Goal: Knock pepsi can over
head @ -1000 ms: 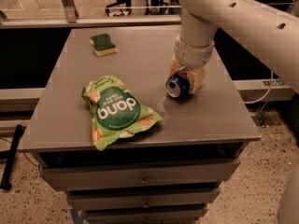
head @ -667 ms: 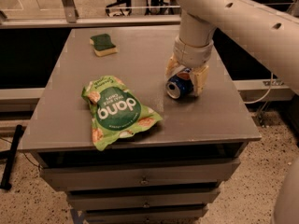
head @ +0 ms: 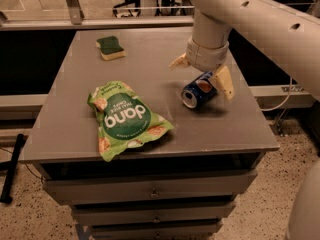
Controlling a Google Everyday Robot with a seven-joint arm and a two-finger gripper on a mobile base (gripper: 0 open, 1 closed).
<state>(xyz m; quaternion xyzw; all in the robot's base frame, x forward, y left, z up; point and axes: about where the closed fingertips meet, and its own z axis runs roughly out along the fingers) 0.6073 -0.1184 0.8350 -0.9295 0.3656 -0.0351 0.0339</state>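
The pepsi can (head: 196, 90) is dark blue with a silver top and lies on its side on the grey table (head: 150, 44), its top facing the front left. My gripper (head: 202, 76) hangs over it from the white arm at the right. Its two cream fingers are spread wide, one (head: 178, 61) behind and left of the can, the other (head: 224, 81) at the can's right side. The fingers stand apart from each other and do not clamp the can.
A green chip bag (head: 124, 116) lies flat at the table's front left. A green and yellow sponge (head: 110, 47) sits at the back left. The table's front edge (head: 150, 154) runs above several drawers. The white arm (head: 260, 19) fills the upper right.
The gripper's fingers have spread wider and the gripper has risen slightly. The can stays lying on its side in nearly the same spot.
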